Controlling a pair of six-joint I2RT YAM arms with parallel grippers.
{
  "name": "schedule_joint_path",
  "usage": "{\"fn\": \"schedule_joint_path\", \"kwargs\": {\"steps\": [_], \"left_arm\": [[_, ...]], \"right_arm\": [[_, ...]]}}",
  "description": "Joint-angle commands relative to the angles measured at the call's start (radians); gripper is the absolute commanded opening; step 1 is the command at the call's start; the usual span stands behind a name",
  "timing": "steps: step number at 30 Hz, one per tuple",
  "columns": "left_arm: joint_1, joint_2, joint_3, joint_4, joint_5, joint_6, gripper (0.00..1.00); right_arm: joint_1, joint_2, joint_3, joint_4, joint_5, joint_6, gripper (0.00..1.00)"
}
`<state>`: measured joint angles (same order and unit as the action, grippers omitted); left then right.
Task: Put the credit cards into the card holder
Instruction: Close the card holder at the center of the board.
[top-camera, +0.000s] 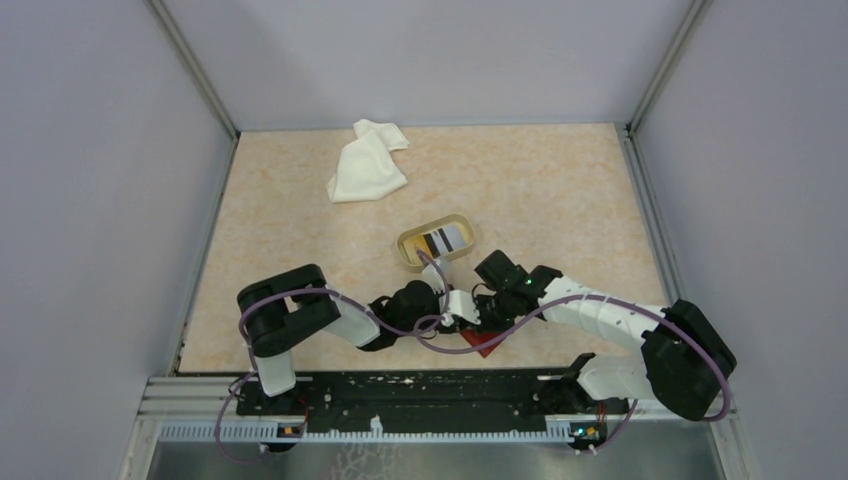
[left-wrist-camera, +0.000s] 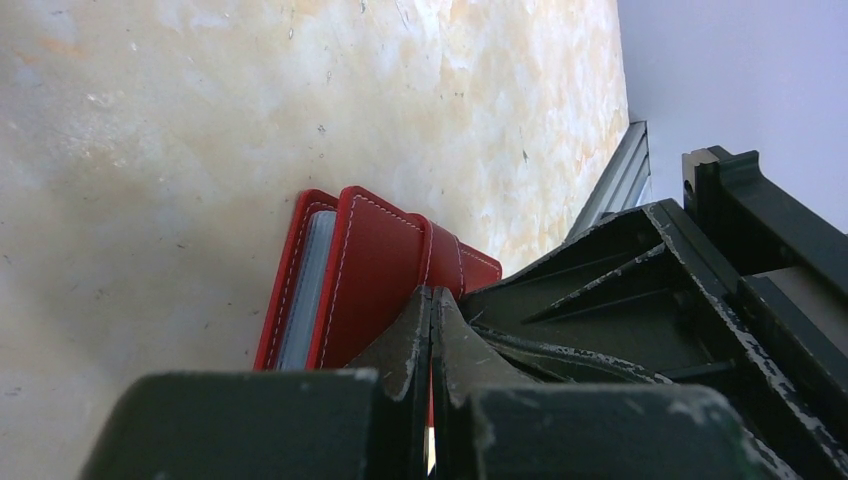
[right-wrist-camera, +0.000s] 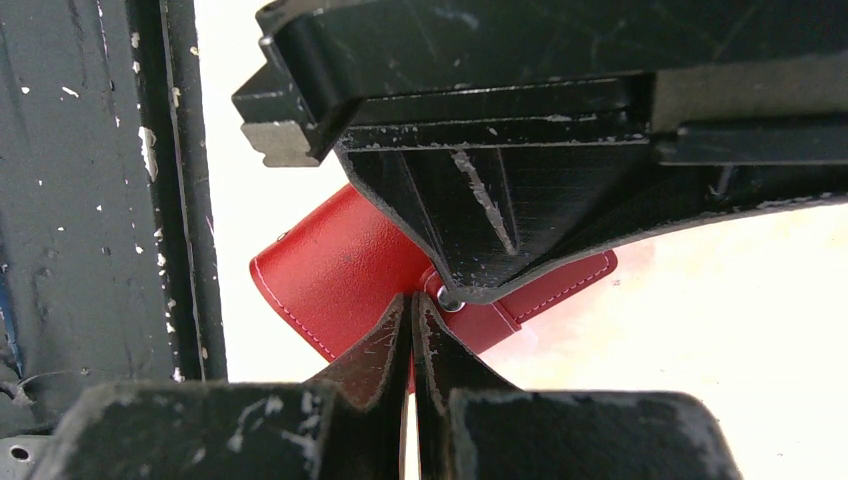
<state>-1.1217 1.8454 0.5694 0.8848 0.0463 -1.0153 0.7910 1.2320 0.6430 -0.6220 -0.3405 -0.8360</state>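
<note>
The card holder (top-camera: 484, 342) is one red folded wallet. It lies on the surface (top-camera: 560, 200) near the front edge, between the two arms. From above only a red corner of it shows, because both wrists stand over it and cover the rest.

The left gripper (left-wrist-camera: 432, 300) is closed, and its two fingers are pressed together. Their tips rest against the strap of the card holder. In the left wrist view the pale edges of the inner pockets show at the open side of the red cover. The right gripper (right-wrist-camera: 412, 302) is closed as well, and its tips touch the red flap just beside the small metal snap (right-wrist-camera: 450, 301). I cannot tell whether either gripper pinches a thin part of the leather or only touches it. The two grippers come from opposite sides and are very near to each other. In each wrist view the black body of the other gripper fills a large part of the picture and hides part of the holder.

The credit cards (top-camera: 442, 239) lie in one tan oval dish (top-camera: 405, 243), just behind the grippers. A card with dark stripes is on top, but I cannot count how many there are. One white crumpled cloth (top-camera: 368, 162) lies far back on the surface, well apart from everything else.
</note>
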Motion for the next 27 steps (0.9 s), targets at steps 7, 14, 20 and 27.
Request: {"fn": "schedule_joint_path", "kwargs": {"steps": [7,14,20,27], "left_arm": [[-0.027,0.076,-0.037,-0.257,0.009,0.031,0.00],[-0.027,0.077,-0.037,-0.261,0.001,0.033,0.00],[-0.027,0.083,-0.033,-0.255,0.004,0.036,0.00],[-0.027,0.080,-0.039,-0.244,0.005,0.036,0.00]], "right_arm": [[-0.066,-0.057,0.042,-0.010,-0.134,-0.022,0.15],[-0.129,-0.131,0.061,-0.052,-0.257,-0.047,0.25],[-0.134,-0.103,0.044,0.035,-0.168,0.002,0.25],[-0.094,-0.038,0.044,0.046,-0.103,0.006,0.16]]}}
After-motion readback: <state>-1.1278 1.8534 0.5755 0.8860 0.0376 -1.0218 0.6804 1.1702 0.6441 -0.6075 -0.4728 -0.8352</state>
